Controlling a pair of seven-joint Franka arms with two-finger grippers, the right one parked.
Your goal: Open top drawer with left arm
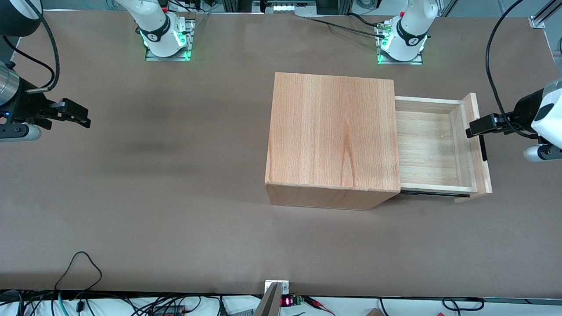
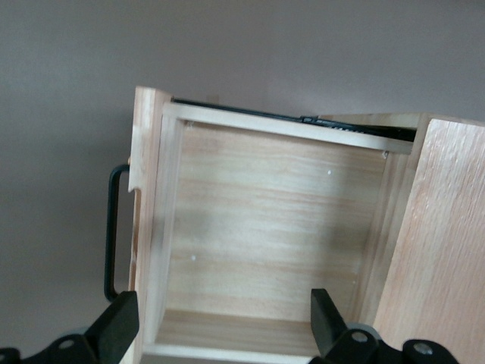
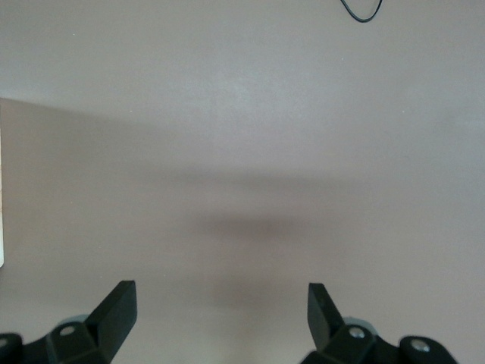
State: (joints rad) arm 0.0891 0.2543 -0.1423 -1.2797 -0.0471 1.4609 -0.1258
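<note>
Now — top drawer point(image 1: 432, 147) pulled out | gripper point(image 1: 476, 126) above its handle point(image 2: 112, 231) | fingers point(image 2: 117, 326) spread, holding nothing

Top drawer point(image 1: 432, 147) pulled out, fingers point(image 2: 117, 327) spread above it

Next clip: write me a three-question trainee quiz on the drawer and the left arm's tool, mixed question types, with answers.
1. True or false: the shallow light-wood top drawer stands pulled out of the big wooden cabinet body.
2. What lies on the drawer's pale plank floor? A) a cable B) nothing C) a block
3. Where is the left arm's black two-finger tool, and how are its fingers?

Key
1. True.
2. B.
3. At the drawer's thick front panel, above the long narrow black handle; fingers spread open, holding nothing.
</note>
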